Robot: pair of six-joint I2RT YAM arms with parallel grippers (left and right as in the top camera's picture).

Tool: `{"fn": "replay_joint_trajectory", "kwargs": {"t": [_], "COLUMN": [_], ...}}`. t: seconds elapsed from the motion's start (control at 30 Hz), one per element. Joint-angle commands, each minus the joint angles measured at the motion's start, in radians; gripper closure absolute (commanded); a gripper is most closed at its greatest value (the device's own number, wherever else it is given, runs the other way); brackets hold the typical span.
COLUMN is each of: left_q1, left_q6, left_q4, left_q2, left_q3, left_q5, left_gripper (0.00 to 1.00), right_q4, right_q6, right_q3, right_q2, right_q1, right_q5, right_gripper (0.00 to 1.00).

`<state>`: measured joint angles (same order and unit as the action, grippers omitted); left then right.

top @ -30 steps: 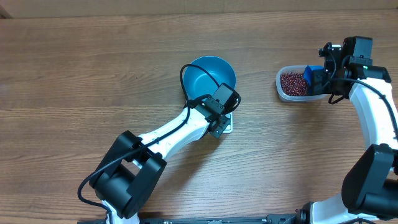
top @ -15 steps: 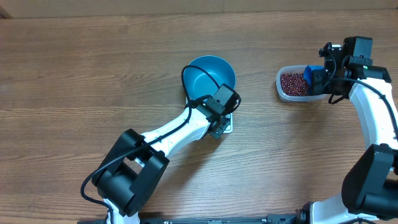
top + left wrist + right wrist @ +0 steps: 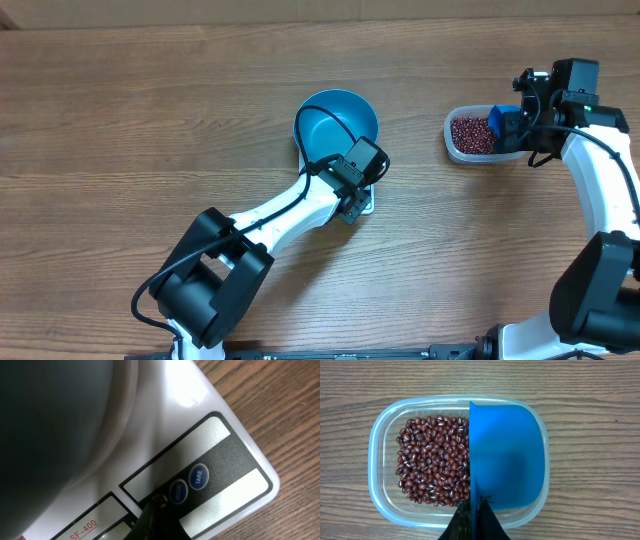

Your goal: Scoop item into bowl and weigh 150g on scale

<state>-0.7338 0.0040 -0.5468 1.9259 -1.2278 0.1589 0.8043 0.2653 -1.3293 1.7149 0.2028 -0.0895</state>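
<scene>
Tub holds beans and scoop; right fingers clamped on scoop, beans just beside; bowl empty on scale. Left fingers together, tip on scale panel.

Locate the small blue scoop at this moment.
Overhead, the scoop sits at far right, gripped by the right tool; the right wrist view shows it over the clear tub's right half, beside the beans.

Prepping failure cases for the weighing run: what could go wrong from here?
The left pincer tip sits beside MODE, not TARE: it may switch units instead of zeroing the bowl. The scoop in the right pincer must cross the table from tub to bowl, so beans could spill.
</scene>
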Motion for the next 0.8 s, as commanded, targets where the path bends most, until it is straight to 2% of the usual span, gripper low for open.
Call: {"fn": "replay_joint_trajectory", "kwargs": {"t": [0.0, 0.77], "left_q1": [-0.005, -0.006], "left_q6": [0.011, 0.075], "left_q4": [0.009, 0.02], "left_q2": [0.04, 0.068], "left_q3": [0.012, 0.013], "left_q5": [0.043, -0.011], "left_gripper": [0.96, 0.96], "right_q4": [0.002, 0.002], "right_q6": [-0.006, -0.006], "right_q3": [0.0, 0.0], "right_q2": [0.002, 0.002], "right_q1": [0.006, 0.006], "right_q5": [0.01, 0.01], "right_gripper": [0.96, 0.96]}}
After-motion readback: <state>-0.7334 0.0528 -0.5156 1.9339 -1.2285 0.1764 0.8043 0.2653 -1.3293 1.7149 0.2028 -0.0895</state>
